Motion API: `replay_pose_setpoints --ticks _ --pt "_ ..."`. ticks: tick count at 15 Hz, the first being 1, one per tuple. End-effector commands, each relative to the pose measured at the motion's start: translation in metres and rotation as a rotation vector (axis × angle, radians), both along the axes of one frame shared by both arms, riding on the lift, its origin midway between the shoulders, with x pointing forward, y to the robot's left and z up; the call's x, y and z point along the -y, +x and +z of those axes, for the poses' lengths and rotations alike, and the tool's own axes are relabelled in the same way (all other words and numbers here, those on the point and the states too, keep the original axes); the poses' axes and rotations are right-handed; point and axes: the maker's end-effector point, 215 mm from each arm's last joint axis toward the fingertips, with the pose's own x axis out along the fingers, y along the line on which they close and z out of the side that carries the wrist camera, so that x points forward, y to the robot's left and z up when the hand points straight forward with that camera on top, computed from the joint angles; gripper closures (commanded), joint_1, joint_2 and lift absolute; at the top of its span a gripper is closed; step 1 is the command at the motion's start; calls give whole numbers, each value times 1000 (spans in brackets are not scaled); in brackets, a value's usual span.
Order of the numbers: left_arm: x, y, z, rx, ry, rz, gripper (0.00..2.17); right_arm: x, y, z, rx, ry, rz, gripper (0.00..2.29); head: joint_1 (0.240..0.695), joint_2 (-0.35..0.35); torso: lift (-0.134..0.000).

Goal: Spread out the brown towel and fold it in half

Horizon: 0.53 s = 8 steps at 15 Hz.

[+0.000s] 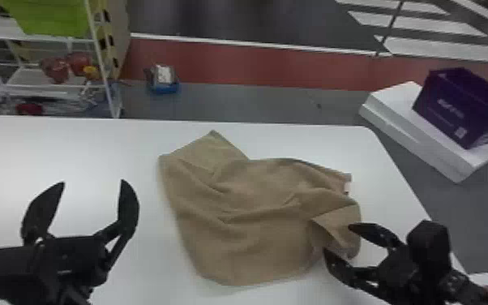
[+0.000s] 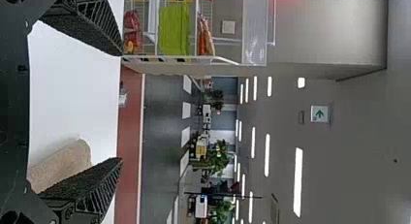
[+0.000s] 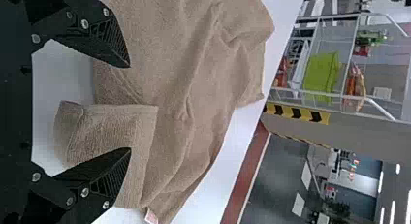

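The brown towel [image 1: 247,239] lay rumpled on the white table [image 1: 52,150], partly opened out, with creases running across its middle. One corner pointed toward the table's far edge, and a small pale tag [image 1: 347,186] stuck out at the towel's far right side. At its near right, a corner was folded over on itself as a flap [image 1: 336,219].

The left gripper [image 1: 92,182] was to the left of the towel, apart from it, its two black fingers wide open with nothing between them. The right gripper [image 1: 337,238] was at the towel's near right, its fingers parted too, right by the flap. From the right wrist view, one finger seemed to lie over the flap, though I couldn't honestly tell whether it touched the cloth.

Beyond the towel to the left stood a wire rack [image 1: 63,86] holding a green bin [image 1: 52,18]; beyond it to the right, a purple box [image 1: 446,109] sat on a white box [image 1: 413,138].
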Motion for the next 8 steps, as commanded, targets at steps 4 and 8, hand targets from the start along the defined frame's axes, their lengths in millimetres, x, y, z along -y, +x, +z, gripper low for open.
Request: replay_pose_setpoints --ticks 4,8 --pt "-3 -1 3 8 0 4 124 9 1 -3 -7 -170 6 323 695 -134 -123" --pt "0 0 5 13 -2 0 124 29 -7 -5 -27 -296 -4 323 695 -160 -123"
